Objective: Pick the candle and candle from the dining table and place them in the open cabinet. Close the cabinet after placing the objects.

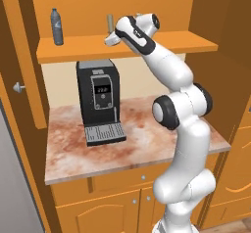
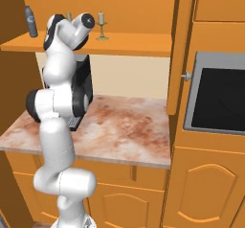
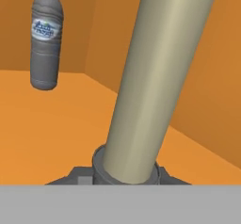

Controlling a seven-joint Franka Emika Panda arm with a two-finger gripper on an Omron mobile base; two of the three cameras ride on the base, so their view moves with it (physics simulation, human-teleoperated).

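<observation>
The claw (image 1: 112, 37) lines up with the olive candle (image 3: 155, 82) over the cabinet shelf (image 1: 162, 43); released tilted, it could topple.

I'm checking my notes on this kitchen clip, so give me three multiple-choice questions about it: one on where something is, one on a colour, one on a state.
1. Where does the plastic bottle stand?
A. on the cabinet shelf
B. on the counter
C. on the oven

2. What colour is the candle right before the hand camera?
A. red
B. olive
C. blue

3. How does the brass-held candle stand?
A. tipped over
B. upright on the shelf
C. held by the gripper

Answers: 1 A, it stands at the shelf's left end. 2 B, an olive stick on a grey base. 3 B, upright beside the arm.
</observation>
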